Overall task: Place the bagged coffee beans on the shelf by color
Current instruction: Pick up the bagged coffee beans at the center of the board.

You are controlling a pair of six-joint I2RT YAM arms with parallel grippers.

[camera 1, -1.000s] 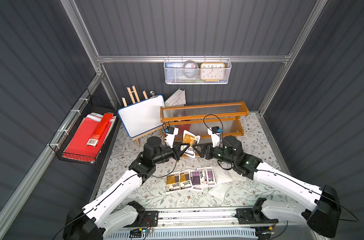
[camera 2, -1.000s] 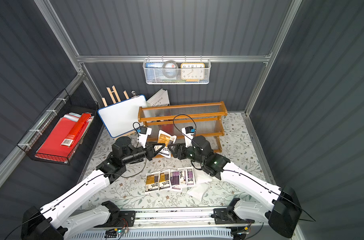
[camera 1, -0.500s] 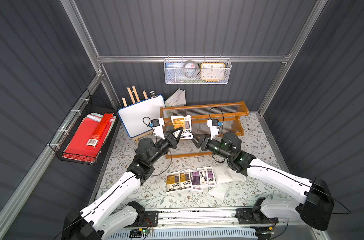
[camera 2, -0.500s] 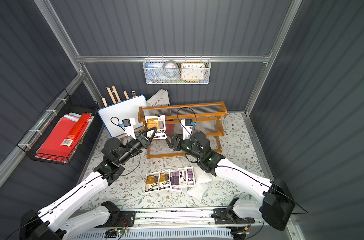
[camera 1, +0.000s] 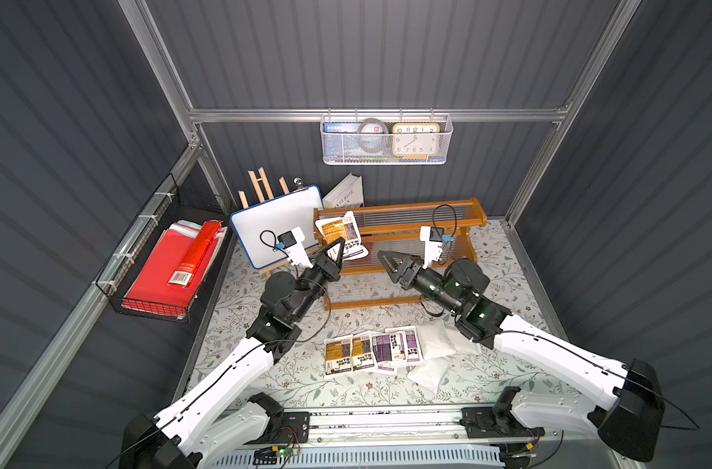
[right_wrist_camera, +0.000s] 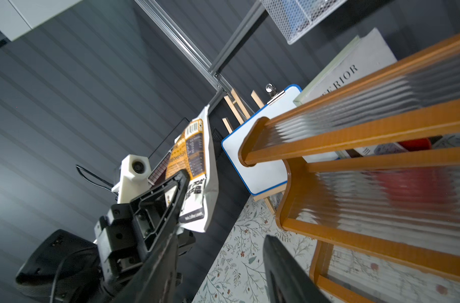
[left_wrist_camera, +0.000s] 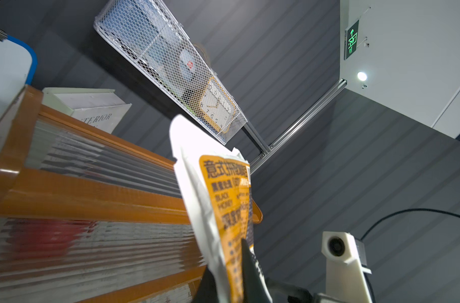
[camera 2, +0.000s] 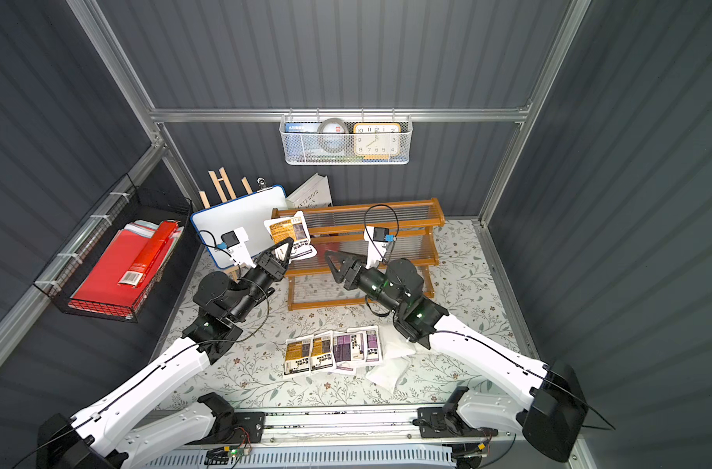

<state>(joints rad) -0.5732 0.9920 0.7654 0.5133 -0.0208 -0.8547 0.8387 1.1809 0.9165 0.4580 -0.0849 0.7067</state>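
pouch (camera 1: pixel 338 227) with the orange label is up at the left end of the shelf (camera 1: pixel 427 207), pinched by its lower edge in the left claw (camera 1: pixel 339 248), which is clenched on it; this looks like the first placing, as no tier shows a pouch yet. next the right claw must close on it as the left one opens, bring it over a tier, set it down so it stands or leans label-out, then let go, with that tier reserved for orange. the right claw (camera 1: pixel 387 260) hangs released and empty before the middle tier, near the pouch but apart from it. the other pouches (camera 1: pixel 372 351) lie on the worktop (camera 1: pixel 504 260): two orange and two purple fronts in a row, white backs beside them. hard to tell: whether the held pouch touches the shelf, the colours of the face-down ones, how many lie under the right arm; no grey-blue front shows
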